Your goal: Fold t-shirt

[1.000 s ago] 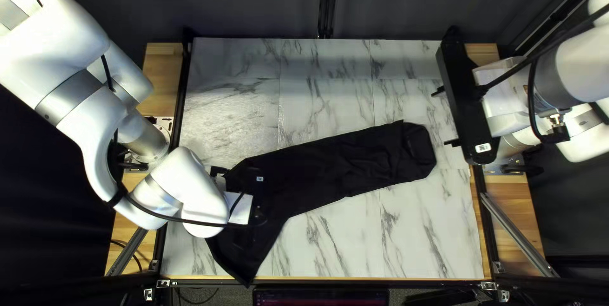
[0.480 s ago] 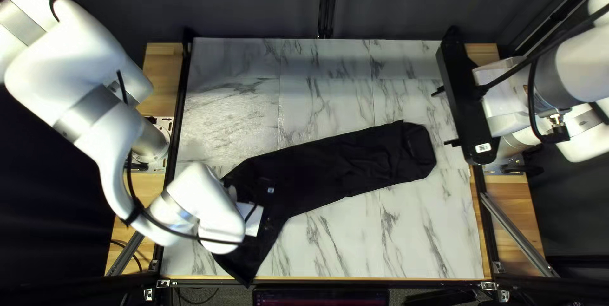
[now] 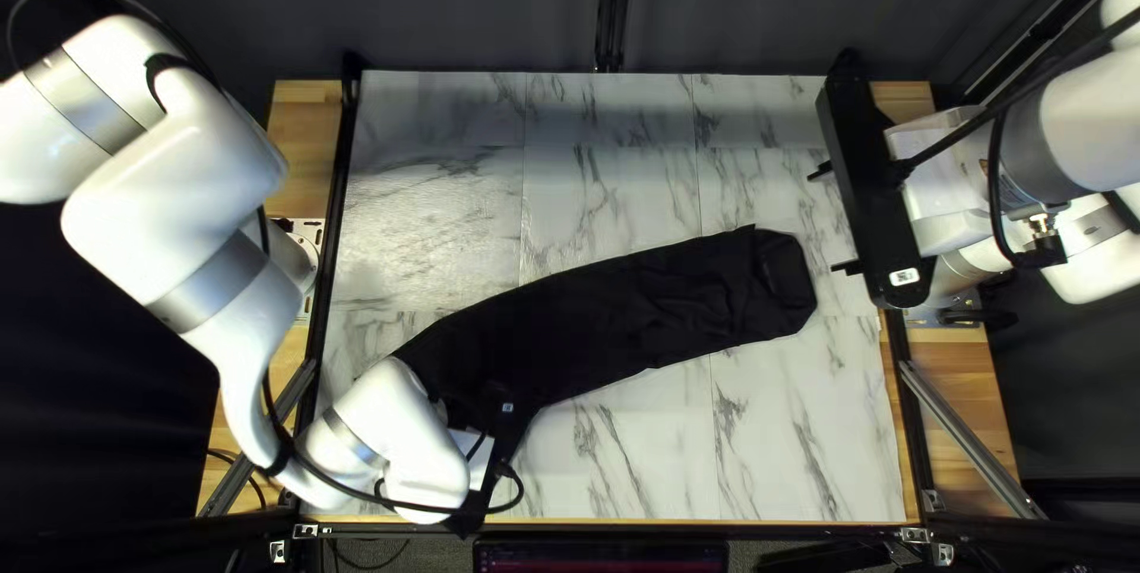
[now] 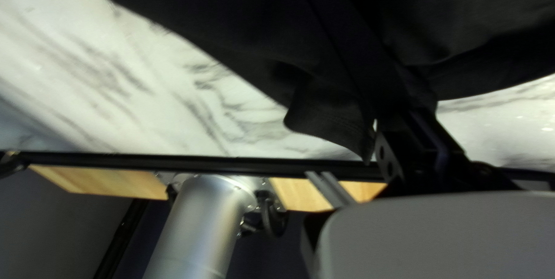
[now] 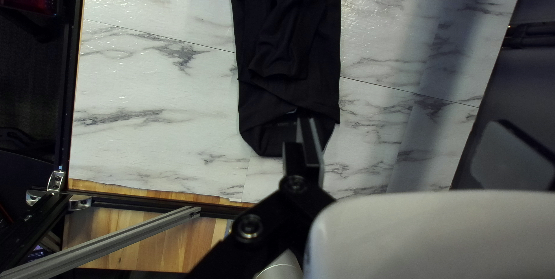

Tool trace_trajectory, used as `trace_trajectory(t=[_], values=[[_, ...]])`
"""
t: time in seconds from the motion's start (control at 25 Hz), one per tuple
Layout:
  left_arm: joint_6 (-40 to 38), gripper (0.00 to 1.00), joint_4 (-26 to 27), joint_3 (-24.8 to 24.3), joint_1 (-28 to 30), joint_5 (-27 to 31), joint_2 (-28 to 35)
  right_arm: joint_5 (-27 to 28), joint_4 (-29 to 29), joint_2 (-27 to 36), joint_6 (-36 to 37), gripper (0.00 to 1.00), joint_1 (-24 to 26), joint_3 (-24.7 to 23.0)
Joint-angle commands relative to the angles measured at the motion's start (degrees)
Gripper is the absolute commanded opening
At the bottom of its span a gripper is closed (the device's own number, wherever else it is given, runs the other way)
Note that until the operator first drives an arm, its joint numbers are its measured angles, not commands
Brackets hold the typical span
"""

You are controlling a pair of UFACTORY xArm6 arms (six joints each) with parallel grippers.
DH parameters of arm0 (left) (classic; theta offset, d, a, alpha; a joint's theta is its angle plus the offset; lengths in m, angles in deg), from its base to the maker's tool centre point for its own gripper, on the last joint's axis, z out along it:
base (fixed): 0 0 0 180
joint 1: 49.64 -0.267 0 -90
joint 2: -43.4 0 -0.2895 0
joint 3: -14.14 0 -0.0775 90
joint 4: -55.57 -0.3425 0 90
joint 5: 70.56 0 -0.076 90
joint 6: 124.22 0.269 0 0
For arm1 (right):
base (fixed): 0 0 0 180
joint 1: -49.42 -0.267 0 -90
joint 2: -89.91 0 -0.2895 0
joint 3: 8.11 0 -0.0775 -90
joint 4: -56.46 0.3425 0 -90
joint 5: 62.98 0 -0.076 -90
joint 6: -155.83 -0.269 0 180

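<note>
Fabric of the black cotton-looking t-shirt (image 3: 618, 324) lies in a long, narrow strip over the pale marbled table (image 3: 641, 454), slanting from the near left corner toward the right side of the top left view. Its strip shape suggests part of the folding is done. My left gripper (image 4: 406, 118), black-linked and low over the near left corner, has its fingers closed on the shirt's end; creases run into the grip, and a stitched corner hangs loose beside it. That hold probably serves to bring the end round and line it up with the strip. My right gripper (image 3: 829, 219), on its black mount, has its fingers spread wide with no cloth between them, just off the shirt's other end, presumably waiting so that the left can work alone. Next, the held end wants laying flat before release; too hard a pull could skew the strip.
</note>
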Motion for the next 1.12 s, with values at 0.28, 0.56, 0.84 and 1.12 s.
trace_trajectory(t=[0.28, 0.56, 0.84, 1.12], values=[[-1.3, 1.00, -4.0, 10.6, 0.7, 2.9, -4.8, 0.0, 0.0, 0.0, 0.0, 1.00, 0.0, 0.0], [-0.6, 1.00, -8.8, 17.5, 3.0, -1.9, -11.6, 0.0, 0.0, 0.0, 0.0, 1.00, 0.0, 0.0], [-2.5, 1.00, -11.8, 19.2, 8.8, -4.7, -14.3, 0.0, 0.0, 0.0, 0.0, 1.00, 0.0, 0.0], [-7.0, 1.00, -14.2, 30.9, 12.1, 1.1, -24.5, 0.0, 0.0, 0.0, 0.0, 1.00, 0.0, 0.0]])
